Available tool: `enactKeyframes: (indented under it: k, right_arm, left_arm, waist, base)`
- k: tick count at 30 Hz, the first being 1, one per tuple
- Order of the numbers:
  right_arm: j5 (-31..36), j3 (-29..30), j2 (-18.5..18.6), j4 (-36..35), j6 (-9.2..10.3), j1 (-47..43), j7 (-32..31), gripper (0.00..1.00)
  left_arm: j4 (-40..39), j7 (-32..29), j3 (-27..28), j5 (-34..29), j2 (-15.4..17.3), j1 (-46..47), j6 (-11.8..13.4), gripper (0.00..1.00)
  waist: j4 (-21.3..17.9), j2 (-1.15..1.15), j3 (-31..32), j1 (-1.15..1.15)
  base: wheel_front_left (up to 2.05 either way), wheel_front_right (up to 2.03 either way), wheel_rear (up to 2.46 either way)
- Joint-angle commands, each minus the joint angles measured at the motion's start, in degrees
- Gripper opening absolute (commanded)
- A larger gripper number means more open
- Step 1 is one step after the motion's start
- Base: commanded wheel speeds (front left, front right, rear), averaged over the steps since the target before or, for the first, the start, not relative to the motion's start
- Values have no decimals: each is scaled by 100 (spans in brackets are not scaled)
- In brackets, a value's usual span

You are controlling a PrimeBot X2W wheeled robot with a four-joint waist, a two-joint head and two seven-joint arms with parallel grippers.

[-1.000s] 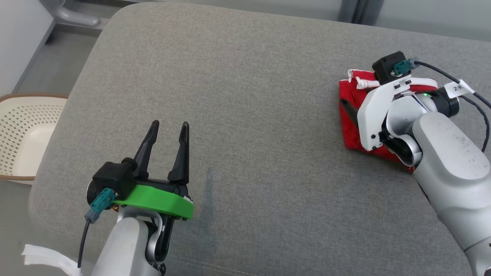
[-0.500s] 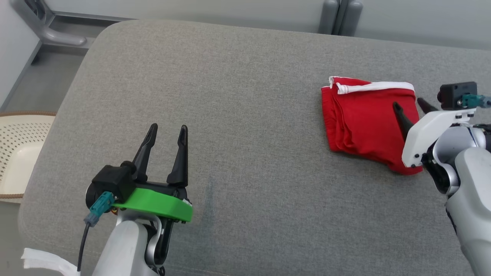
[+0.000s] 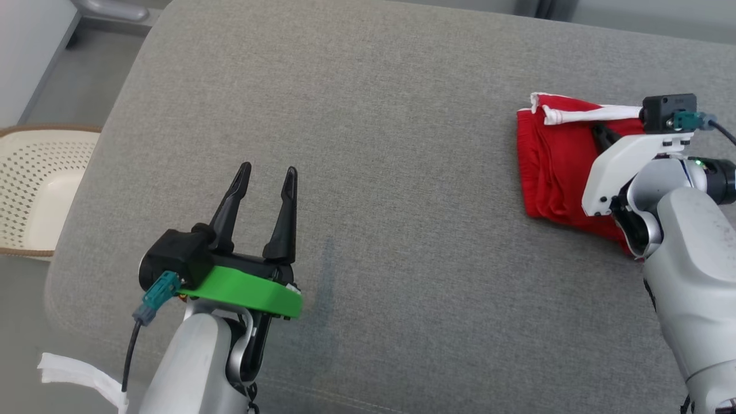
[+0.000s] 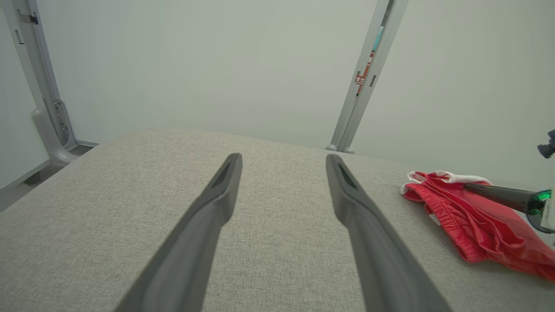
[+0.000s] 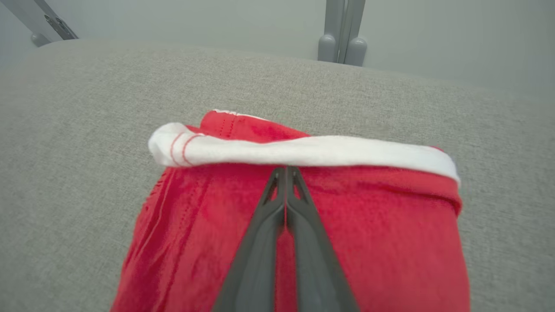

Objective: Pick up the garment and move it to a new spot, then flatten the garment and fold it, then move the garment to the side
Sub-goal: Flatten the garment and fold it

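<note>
The garment is a folded red pair of shorts with a white waistband, lying at the right side of the grey cushion. My right gripper hovers over its upper part. In the right wrist view the right gripper is shut, tips together just under the white band, above the red garment, and no cloth shows between them. My left gripper stands open and empty at the lower left, far from the cloth. From the left wrist, the left gripper points over bare cushion, with the garment off to the right.
A cream perforated basket stands on the floor beyond the cushion's left edge. A white strip lies at the lower left. A grey post rises behind the cushion's far edge.
My right gripper's fingers have gone from open to shut over the garment. The head camera has shifted. The left gripper stays open in the same pose.
</note>
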State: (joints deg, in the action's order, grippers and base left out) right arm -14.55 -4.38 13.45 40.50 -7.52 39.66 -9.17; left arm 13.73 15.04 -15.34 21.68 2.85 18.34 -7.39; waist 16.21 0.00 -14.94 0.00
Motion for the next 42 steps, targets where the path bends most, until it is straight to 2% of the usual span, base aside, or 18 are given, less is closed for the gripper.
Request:
enactKeyframes:
  k: [1,11,14,19,21,24,27,30,31,32,36,42]
  right_arm:
    - [65,42,46,138,8,156,-25,0]
    - [290,169,159,993,8,841,64,0]
    - [324,135,129,1171,8,933,155,0]
    - [39,-311,-140,1109,8,968,585,0]
    - [-333,-738,-330,838,8,762,758,0]
    - [-745,-1155,-326,364,9,540,922,0]
    - [-1066,-1465,-173,-229,9,169,1111,0]
    - [-1157,-1443,56,-914,8,-413,1337,2]
    - [-1094,-1379,117,-1050,8,-568,1373,49]
    - [-1000,-1162,147,-1327,8,-921,1481,100]
    - [-637,-652,85,-1880,8,-1654,1678,100]
    - [-84,77,-196,-2557,8,-2510,1764,100]
  left_arm:
    - [-18,16,-26,67,11,106,-11,100]
    - [-64,15,-209,250,11,183,-12,100]
    - [-56,16,-206,265,10,163,-12,100]
    - [-7,15,-71,161,10,57,-12,100]
    - [15,16,2,79,11,-22,-12,100]
    - [33,15,86,21,12,-98,-12,100]
    - [70,15,177,-54,18,-204,-12,100]
    - [107,16,322,-127,68,-363,-12,100]
    - [116,16,348,-134,77,-412,-12,100]
    - [130,16,406,-154,94,-510,-12,100]
    - [151,15,586,-188,148,-708,-12,100]
    - [128,15,832,-245,176,-938,-12,100]
  waist:
    - [195,0,-151,0]
    - [658,0,-372,0]
    - [704,0,-384,0]
    - [576,0,-266,0]
    - [404,0,-103,0]
    - [198,0,82,0]
    - [-38,0,293,0]
    - [-362,0,554,0]
    - [-425,0,601,0]
    - [-586,0,718,0]
    - [-889,0,923,0]
    - [-1270,0,1153,0]
  base:
    - [0,0,0]
    - [0,0,0]
    - [0,0,0]
    - [0,0,0]
    - [0,0,0]
    - [0,0,0]
    - [0,0,0]
    - [0,0,0]
    - [0,0,0]
    - [0,0,0]
    - [0,0,0]
    - [0,0,0]
